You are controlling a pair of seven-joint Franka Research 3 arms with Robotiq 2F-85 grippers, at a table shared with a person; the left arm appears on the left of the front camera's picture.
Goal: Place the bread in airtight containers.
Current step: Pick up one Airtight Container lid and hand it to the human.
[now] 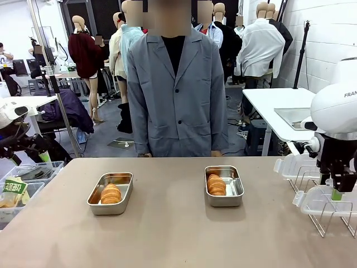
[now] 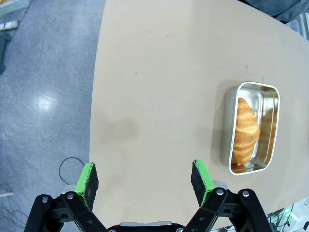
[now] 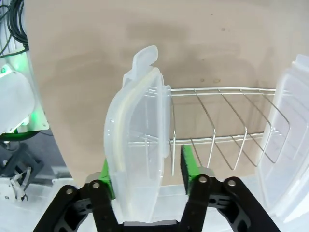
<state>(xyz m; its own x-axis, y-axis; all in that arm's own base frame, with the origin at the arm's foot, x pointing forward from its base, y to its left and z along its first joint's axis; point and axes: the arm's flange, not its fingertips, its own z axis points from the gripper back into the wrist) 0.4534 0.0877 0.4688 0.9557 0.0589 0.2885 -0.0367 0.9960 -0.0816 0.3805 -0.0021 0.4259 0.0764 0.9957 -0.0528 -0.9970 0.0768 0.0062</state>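
left hand (image 2: 143, 168): spread, above counter (image 2: 159, 72) | right hand (image 3: 147, 164): straddling clear lid (image 3: 140, 111) (standing in wire rack (image 3: 217, 90)), cannot tell if pinched

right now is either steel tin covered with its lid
No, the left tin and the right tin both stand open-topped, the clear lids off to the side.

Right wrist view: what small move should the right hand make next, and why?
Probably close on the clear lid and lift it from the wire rack: the right hand straddles that upright lid, and both steel tins hold croissants, uncovered.
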